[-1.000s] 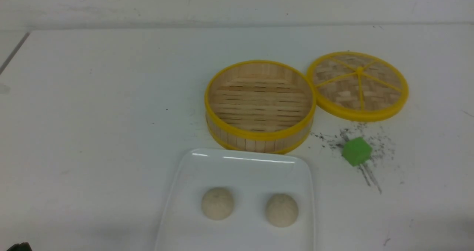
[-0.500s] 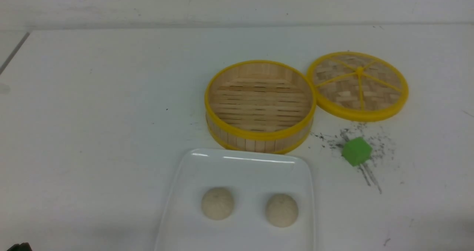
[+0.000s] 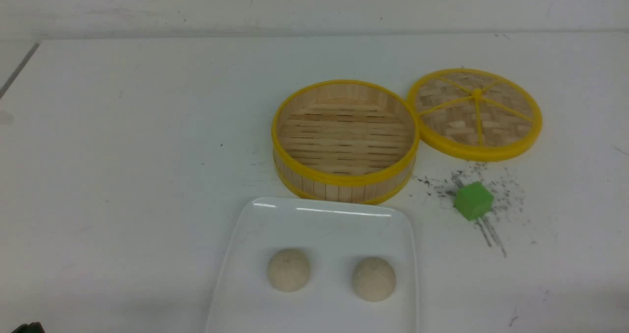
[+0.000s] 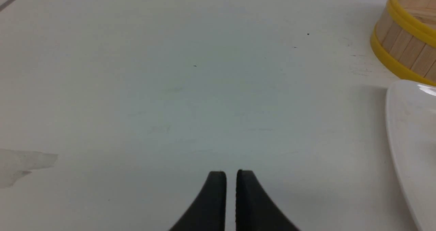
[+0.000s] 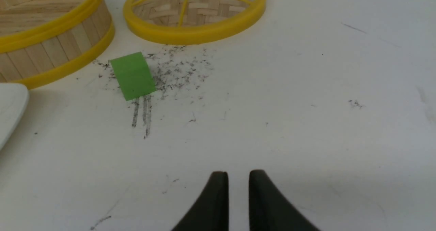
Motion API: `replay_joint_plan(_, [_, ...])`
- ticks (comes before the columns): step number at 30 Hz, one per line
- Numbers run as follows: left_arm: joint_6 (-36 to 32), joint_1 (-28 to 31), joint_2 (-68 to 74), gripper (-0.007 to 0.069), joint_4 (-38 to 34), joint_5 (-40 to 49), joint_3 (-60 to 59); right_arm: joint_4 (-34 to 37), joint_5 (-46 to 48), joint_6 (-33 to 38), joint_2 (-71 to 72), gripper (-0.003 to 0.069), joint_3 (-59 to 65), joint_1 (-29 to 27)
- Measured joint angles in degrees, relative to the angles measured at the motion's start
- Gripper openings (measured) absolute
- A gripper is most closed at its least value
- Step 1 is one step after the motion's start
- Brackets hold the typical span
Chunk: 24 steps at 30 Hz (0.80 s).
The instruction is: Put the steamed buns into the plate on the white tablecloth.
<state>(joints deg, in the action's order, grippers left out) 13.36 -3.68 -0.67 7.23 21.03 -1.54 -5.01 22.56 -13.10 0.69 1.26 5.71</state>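
Two cream steamed buns lie side by side in the white plate [image 3: 324, 220], one on the left [image 3: 289, 270] and one on the right [image 3: 374, 279]. The plate rests on the white tablecloth [image 3: 123, 151] at the near edge. Neither gripper shows in the front view. My left gripper [image 4: 231, 172] hovers over bare cloth left of the plate's rim [image 4: 415, 128], its fingers almost together with only a thin slit and nothing held. My right gripper [image 5: 238, 172] hovers over smudged cloth right of the plate corner [image 5: 10, 101], fingers slightly parted and empty.
An empty bamboo steamer [image 3: 344, 176] with yellow rims stands just behind the plate. Its woven lid [image 3: 475, 112] lies flat to the right of it. A green cube [image 3: 472, 201] sits on dark smudges in front of the lid.
Buns, plate, steamer, lid and cube have not moved. A dark bit at the lower left corner of the front view has slipped a little further out of sight.
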Motion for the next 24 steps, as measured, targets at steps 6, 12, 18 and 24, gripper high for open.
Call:
replay_joint_plan(6, [0.0,0.0,0.0,0.0073,0.0,0.0,0.0,0.0,0.0,0.0,0.0,0.0118,0.0,0.0])
replay_joint_plan(12, [0.0,0.0,0.0,0.0075,0.0,0.0,0.0,0.0,0.0,0.0,0.0,0.0122,0.0,0.0])
replay_joint_plan(18, [0.0,0.0,0.0,0.0083,0.0,0.0,0.0,0.0,0.0,0.0,0.0,0.0133,0.0,0.0])
replay_joint_plan(24, [0.0,0.0,0.0,0.0088,0.0,0.0,0.0,0.0,0.0,0.0,0.0,0.0141,0.0,0.0])
